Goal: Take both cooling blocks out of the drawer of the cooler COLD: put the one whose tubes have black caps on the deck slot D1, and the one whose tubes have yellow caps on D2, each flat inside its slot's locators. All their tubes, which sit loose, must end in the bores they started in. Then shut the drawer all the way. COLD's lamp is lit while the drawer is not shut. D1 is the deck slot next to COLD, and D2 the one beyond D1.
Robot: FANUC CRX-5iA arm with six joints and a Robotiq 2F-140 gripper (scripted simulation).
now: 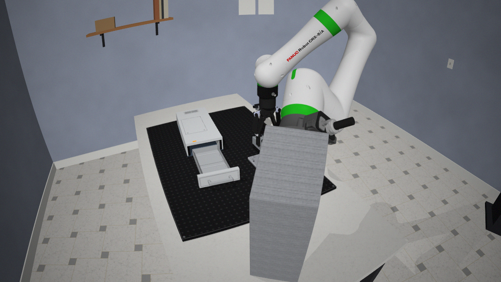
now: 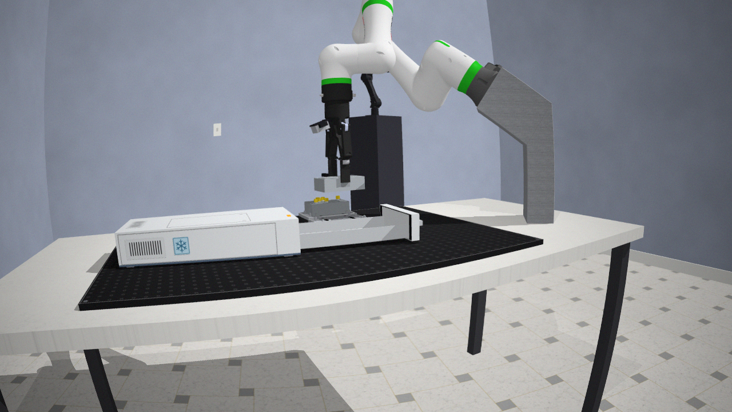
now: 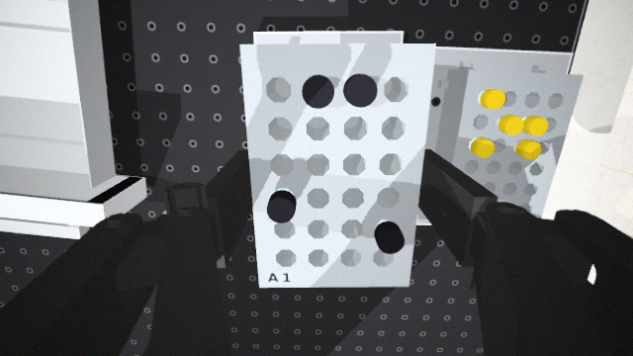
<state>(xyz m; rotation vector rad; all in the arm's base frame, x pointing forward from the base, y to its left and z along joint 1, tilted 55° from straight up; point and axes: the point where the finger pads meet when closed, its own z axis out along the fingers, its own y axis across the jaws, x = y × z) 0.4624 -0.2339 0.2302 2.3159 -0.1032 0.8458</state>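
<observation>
The tool [image 3: 333,198] grips the black-cap block [image 3: 336,163] by its 2 long sides and holds it in the air, level, above the black deck mat [image 2: 317,266]. In the wrist view all 4 black caps [image 3: 360,90] sit in their bores, so no tube appears lost. Under the block a plate edge shows at its far end, which is likely slot D1 [image 3: 326,37]; the block seems roughly lined up over it, though the locators are hidden.

The yellow-cap block [image 3: 514,143] already rests on a slot plate to the right of the held one, with 5 yellow caps [image 3: 493,99] seated. In the exterior view it sits low on its plate [image 2: 327,207] beyond the drawer; whether it lies fully flat inside the locators cannot be told.

The drawer [image 1: 214,164] of COLD [image 1: 197,127] stands pulled out and shows no block inside, and the orange lamp [image 1: 193,141] on the cooler's front edge is lit.

By my judgement, 1 block is placed and the 2nd is lifted out and in transit. Left to do: lower the black-cap block flat into D1, release it, then push the drawer fully shut until the lamp goes out.
</observation>
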